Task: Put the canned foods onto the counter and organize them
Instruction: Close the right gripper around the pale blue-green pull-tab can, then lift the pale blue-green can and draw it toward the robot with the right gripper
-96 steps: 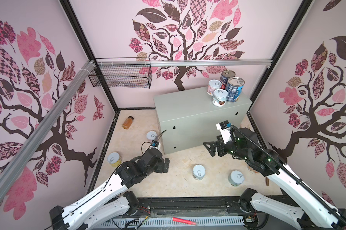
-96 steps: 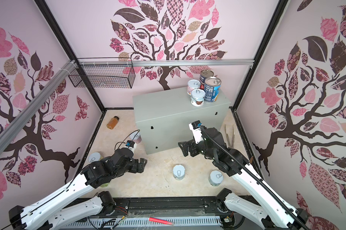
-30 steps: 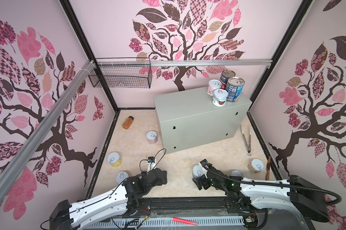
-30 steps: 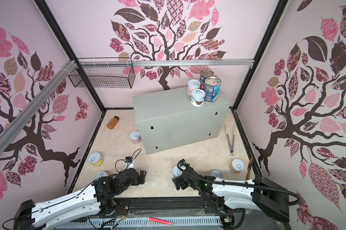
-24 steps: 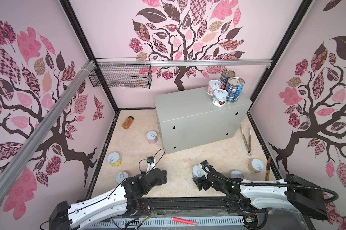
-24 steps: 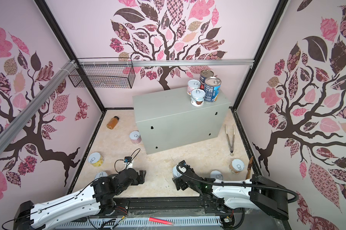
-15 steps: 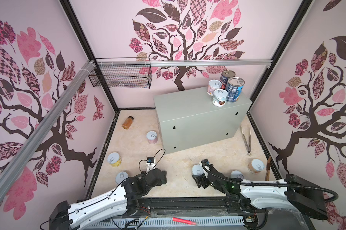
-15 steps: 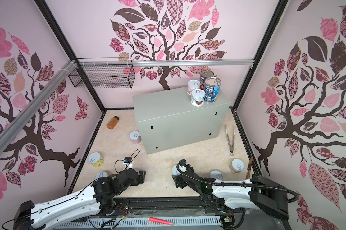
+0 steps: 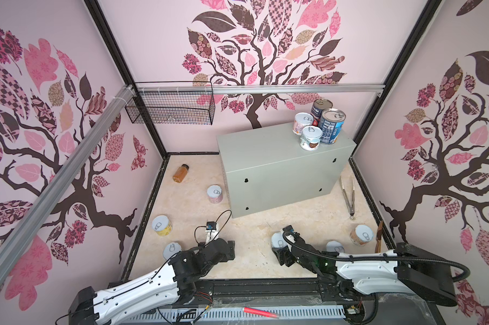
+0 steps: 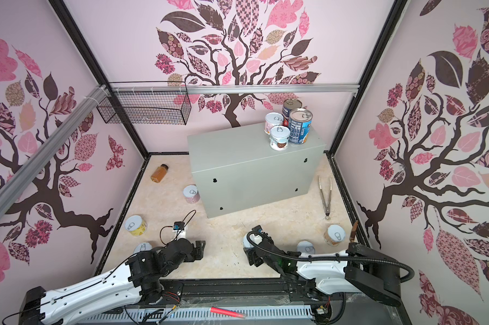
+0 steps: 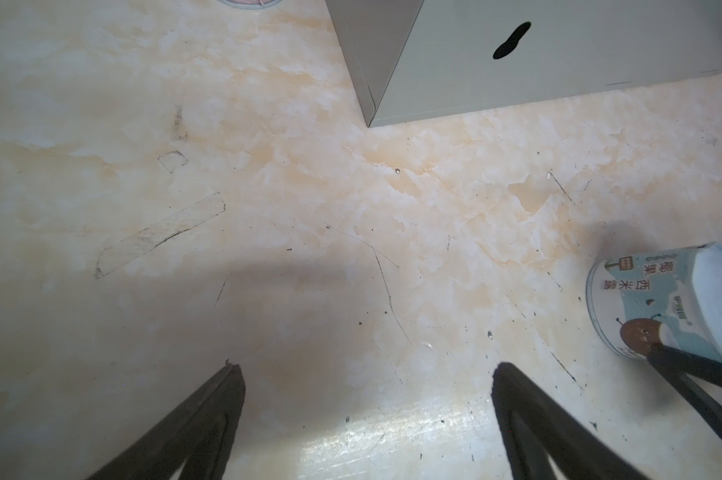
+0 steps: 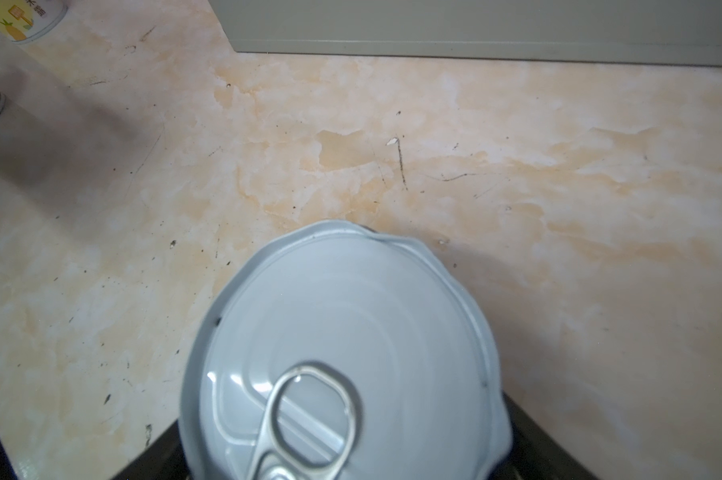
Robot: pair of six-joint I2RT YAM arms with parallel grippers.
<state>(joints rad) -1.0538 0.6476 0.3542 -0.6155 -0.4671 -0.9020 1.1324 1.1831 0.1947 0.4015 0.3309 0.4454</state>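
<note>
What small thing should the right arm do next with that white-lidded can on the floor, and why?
Probably close the right gripper firmly on the white-lidded can before any lift. Its fingers sit on both sides of the can, which stands upright on the floor, but whether they grip it yet cannot be told. The counter has bare top beside its four cans.

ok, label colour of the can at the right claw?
Pale teal-blue with white; the can shows best in left wrist view.

Teal-label can (image 11: pixel 650 299), in front of surface (image 11: pixel 558 54): Chinese characters 椰果西米露, seen inverted in left wrist view. Smaller print alongside illegible. Blue can (image 9: pixel 331 130) on surface: white print, unreadable.
</note>
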